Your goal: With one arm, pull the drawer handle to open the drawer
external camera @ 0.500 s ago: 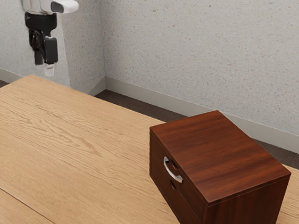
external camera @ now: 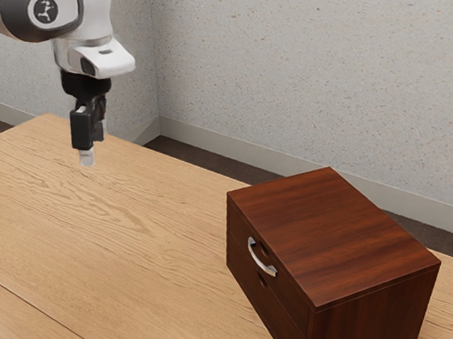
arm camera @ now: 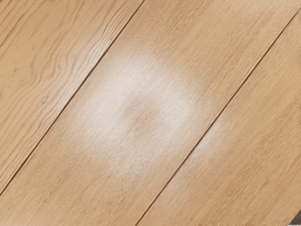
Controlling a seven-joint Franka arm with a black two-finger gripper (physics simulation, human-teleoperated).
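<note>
Lower and a little further toward the exterior view's right than half a second ago, the robot arm has brought its black gripper (external camera: 87, 155) down from high against the wall to hang just above the far corner of the wooden table (external camera: 123, 231); the hand also appears to have turned, so it now shows edge-on, and I cannot tell whether the gripper is open or closed; it holds nothing. A dark wooden box (external camera: 350, 231) sits on the table toward the exterior view's right, well apart from the gripper; its top drawer (external camera: 286, 293) looks fully shut, flush with the front. A curved silver handle (external camera: 261, 258) is fixed to that drawer front, which faces the exterior view's lower left; the handle's long axis runs level along the front, slanting from upper left to lower right in this view. From the gripper the handle lies to the exterior view's right, lower down and nearer the camera; my judgement is that the hand must cross most of the table, drop to handle height and face the drawer front before any pull. From the side, the exterior view gives the handle's place and the wide gap to it; the wrist view looks straight down on the table (arm camera: 225, 179), its light planks running diagonally, with a pale round patch (arm camera: 141, 117) directly under the hand.
</note>
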